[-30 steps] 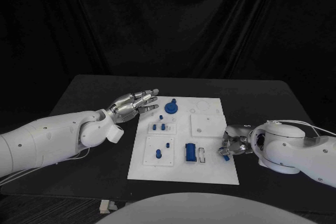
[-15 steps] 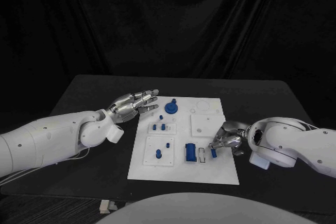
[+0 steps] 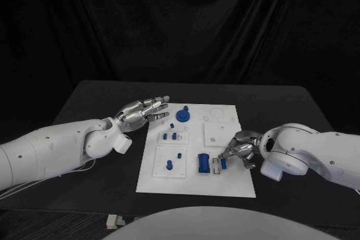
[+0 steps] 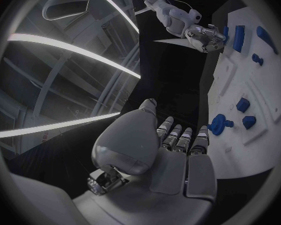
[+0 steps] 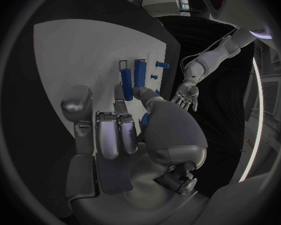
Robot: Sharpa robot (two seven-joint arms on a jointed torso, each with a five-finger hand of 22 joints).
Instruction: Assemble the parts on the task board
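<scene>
- The task board (image 3: 196,185) lies flat in the middle of the black counter (image 3: 90,99), its long side running away from the robot.
- The left hand (image 3: 140,113) hovers just beside the board's far left corner, palm facing sideways toward the robot, fingers apart and nearly straight, holding nothing; the left wrist view (image 4: 178,145) shows the same spread fingers beside the board's edge.
- The right hand (image 3: 239,149) is over the board's right edge, near its middle, with fingers curled down toward the surface.
- A small blue part (image 3: 223,164) sits at the right hand's fingertips, just beside the white slot; in the right wrist view a blue piece (image 5: 144,118) shows between the thumb and the fingers, so the hand appears to pinch it.
- A long blue block (image 3: 203,163) stands in the board's near middle, just left of the white slot (image 3: 215,166).
- A round blue knob (image 3: 183,115) sits near the board's far edge, close to the left hand's fingertips.
- Two small blue pegs (image 3: 170,137) rest on a raised white tile on the board's left side, with another small blue piece (image 3: 171,126) beyond them.
- A nearer white tile carries a blue pin (image 3: 180,156) and a blue stud (image 3: 169,164).
- A plain white square tile (image 3: 222,132) lies on the board's right side, just beyond the right hand.
</scene>
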